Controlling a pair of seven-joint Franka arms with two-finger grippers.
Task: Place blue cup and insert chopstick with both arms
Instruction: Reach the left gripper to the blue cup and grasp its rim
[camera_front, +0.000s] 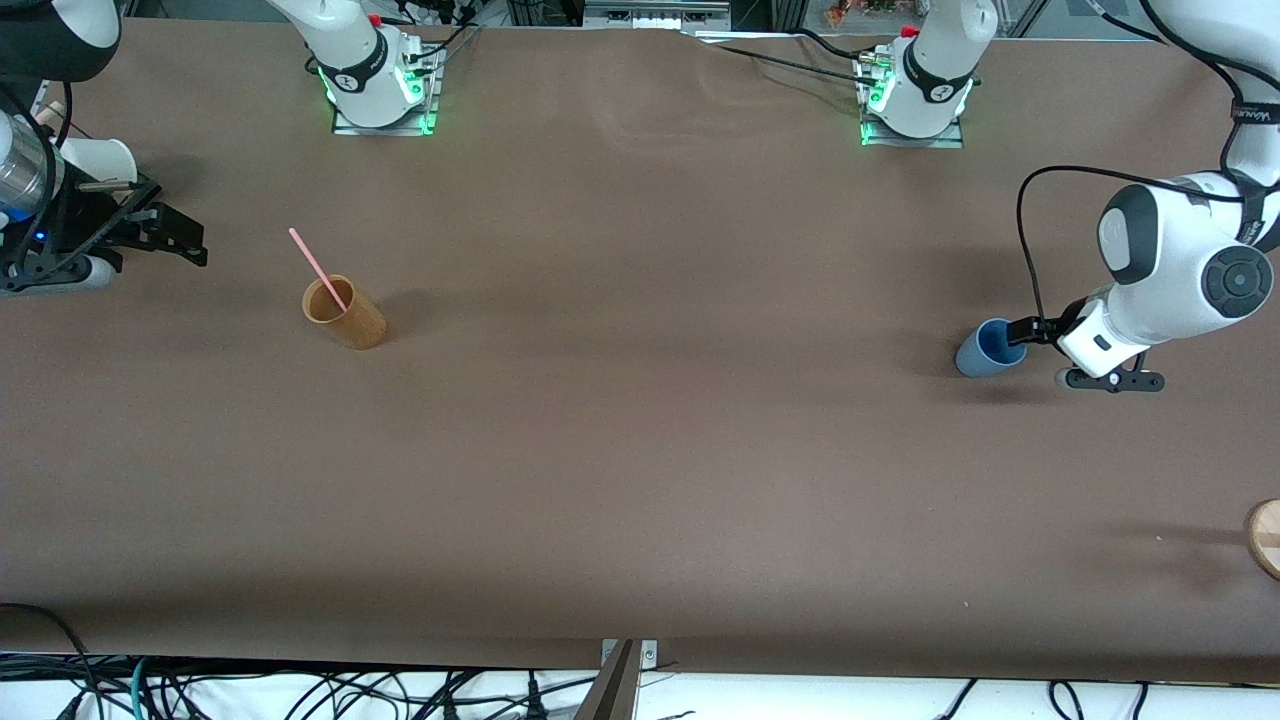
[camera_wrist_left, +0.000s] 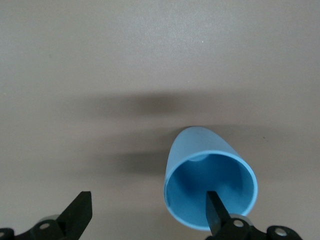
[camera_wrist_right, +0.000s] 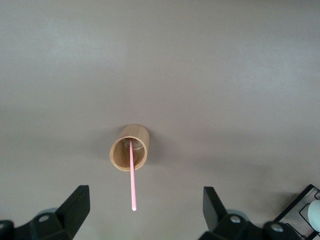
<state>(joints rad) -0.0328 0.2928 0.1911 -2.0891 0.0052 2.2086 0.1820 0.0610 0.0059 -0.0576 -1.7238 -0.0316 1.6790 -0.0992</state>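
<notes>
Brown table (camera_front: 640, 450), blue cup (camera_front: 988, 349) at left end effector (camera_front: 1040, 330), fingers spread

**Two white arms, dark joints, black fingers**

Both arms (camera_front: 1170, 265) wear glossy white shells with dark grey round joint caps and black bands carrying small white lettering. Each base (camera_front: 380, 85) sits on a metal plate, glowing green along its foot, with a red button beside. Black cables loop along the links. The left gripper (camera_wrist_left: 145, 215) and right gripper (camera_wrist_right: 145, 210) have black, wedge-shaped fingers with silver screws.
</notes>
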